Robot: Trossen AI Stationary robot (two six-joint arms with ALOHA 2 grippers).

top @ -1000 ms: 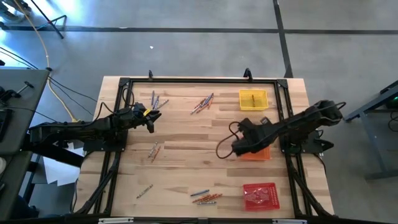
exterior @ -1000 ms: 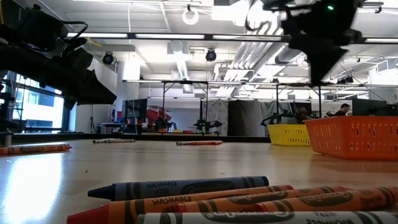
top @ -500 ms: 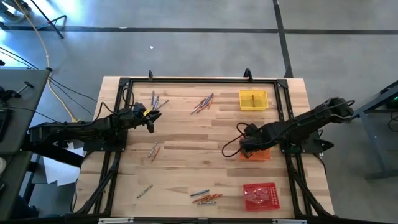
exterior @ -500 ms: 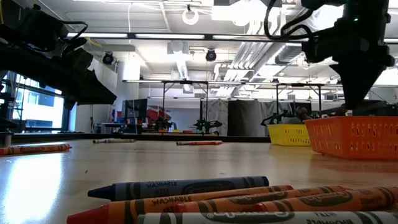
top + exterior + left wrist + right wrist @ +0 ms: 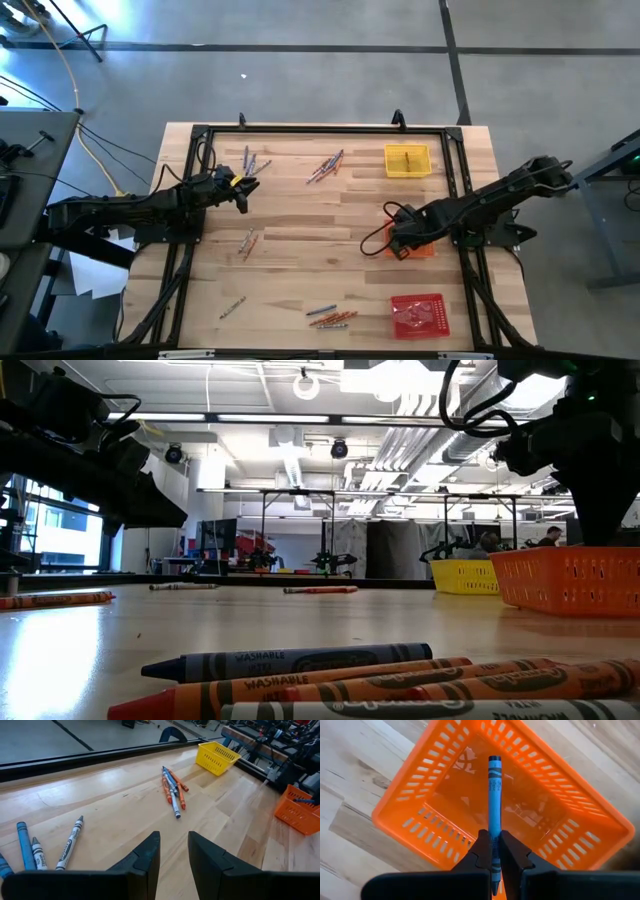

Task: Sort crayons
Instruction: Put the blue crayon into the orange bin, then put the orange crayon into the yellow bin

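The left gripper (image 5: 243, 190) hung over the table's (image 5: 300, 225) 9 o'clock side, its fingers (image 5: 145, 860) narrowly parted and holding nothing. Just at its 12 o'clock lay a few grey and blue crayons (image 5: 250, 162), and at its 6 o'clock another small pair (image 5: 247, 240). A lone crayon (image 5: 232, 307) lay toward the 7 o'clock corner. Nearer the middle, a mixed bunch (image 5: 326, 166) lay at 12 o'clock; the left wrist view showed it as blue and orange sticks (image 5: 173, 789) touching one another. At 6 o'clock, by the near edge, lay a cluster of blue and orange crayons (image 5: 330, 316), which filled the foreground of the low view (image 5: 290, 662).

Toward 3 o'clock, the right gripper (image 5: 400, 240) was above the orange tray (image 5: 424, 248). Its fingers (image 5: 481, 851) were clamped on a blue crayon (image 5: 493, 805), which pointed forward over the tray's (image 5: 420, 795) open inside. Whether the crayon touched the tray I could not tell. The yellow tray (image 5: 407, 160) sat at 1 o'clock with a thin stick inside, and the red tray (image 5: 418, 315) sat at 5 o'clock.
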